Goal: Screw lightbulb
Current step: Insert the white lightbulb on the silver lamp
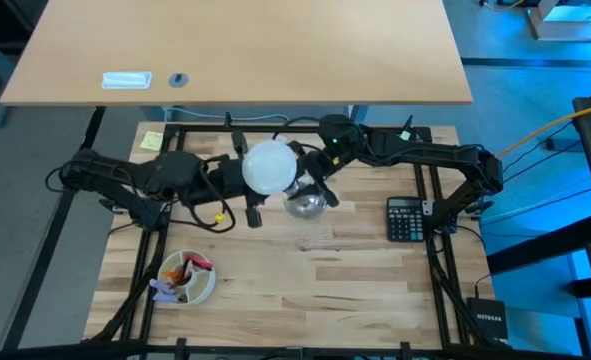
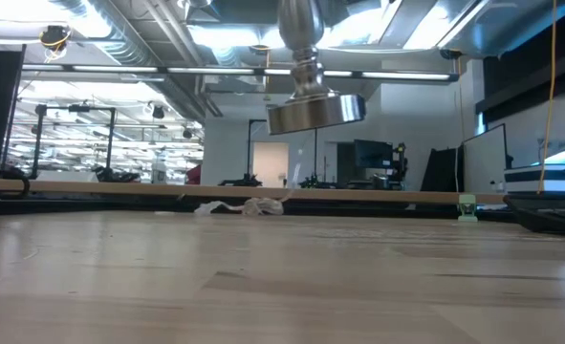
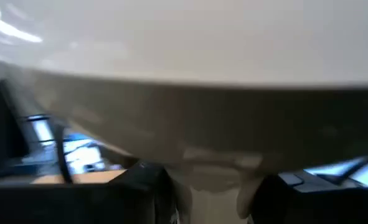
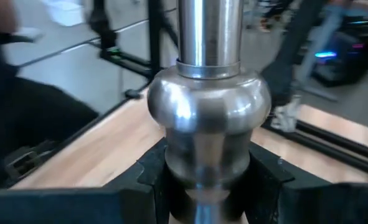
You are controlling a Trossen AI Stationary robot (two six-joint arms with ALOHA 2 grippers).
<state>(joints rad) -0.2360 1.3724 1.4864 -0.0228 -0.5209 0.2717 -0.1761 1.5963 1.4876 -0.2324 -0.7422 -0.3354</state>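
The white lightbulb (image 1: 269, 167) hangs above the table's middle, with my left gripper (image 1: 243, 178) shut on it from the left. Its dome fills the top of the left wrist view (image 3: 184, 50). Beside and below it is the shiny silver stand (image 1: 305, 204), with my right gripper (image 1: 317, 180) shut on it. In the low view the stand's round foot (image 2: 315, 111) hangs well above the tabletop. The bulb hides the stand's top in the high view, so I cannot tell whether the two are joined. My left gripper (image 3: 212, 202) pinches the bulb's narrow neck (image 3: 212, 180) between its two fingers, just under the dome. The fingers come in level from the table's left. The bulb is lifted clear of the table. My right gripper (image 4: 210, 190) pinches the stand's stem just beside its rounded bulge (image 4: 208, 112), one finger (image 4: 152, 177) on each side. The fingers come in about level from the table's right and lie across the stem. The stand hangs roughly upright, foot down, clear of the table.
A black calculator (image 1: 408, 218) lies at the right of the table. A bowl (image 1: 187, 278) with small colourful things stands near the front left. A yellow note (image 1: 151, 140) lies at the far left corner. A second desk (image 1: 235, 50) stands beyond the far edge.
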